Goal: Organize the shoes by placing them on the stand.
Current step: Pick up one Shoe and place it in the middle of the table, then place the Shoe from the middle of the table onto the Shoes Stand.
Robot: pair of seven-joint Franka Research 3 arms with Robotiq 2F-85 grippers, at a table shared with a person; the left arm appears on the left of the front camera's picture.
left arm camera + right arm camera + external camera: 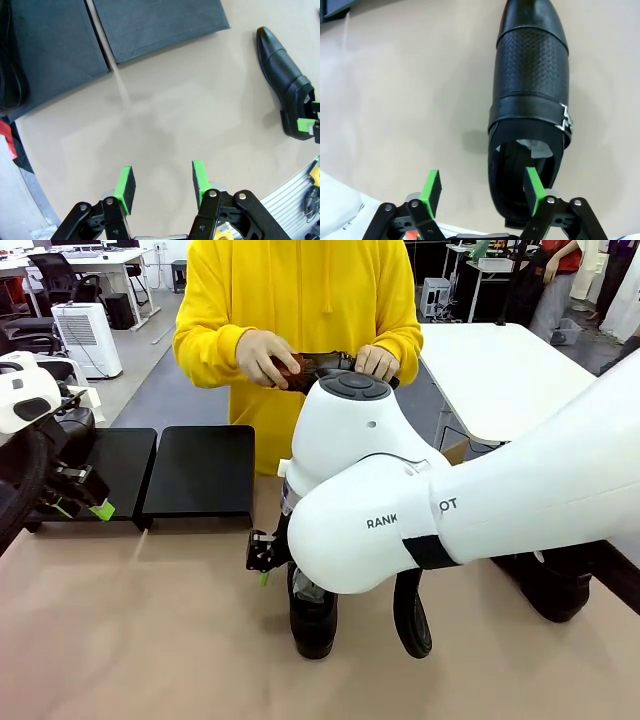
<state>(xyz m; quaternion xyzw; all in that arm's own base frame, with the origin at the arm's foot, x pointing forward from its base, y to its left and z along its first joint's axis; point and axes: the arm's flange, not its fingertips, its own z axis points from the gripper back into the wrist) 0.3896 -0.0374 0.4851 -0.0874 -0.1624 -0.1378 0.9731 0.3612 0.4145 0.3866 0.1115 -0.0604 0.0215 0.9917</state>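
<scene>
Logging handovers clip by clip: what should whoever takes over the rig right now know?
Left gripper: open, empty, over the table in front of the stand.
Right gripper: open, jaws straddling one side wall of a shoe at its heel end, not clamped.
That shoe lies on the table, off the stand. The person's hands hold a dark item, likely another shoe.
Done: one shoe on the stand.
Left: grip this shoe, place it, then the others.
</scene>
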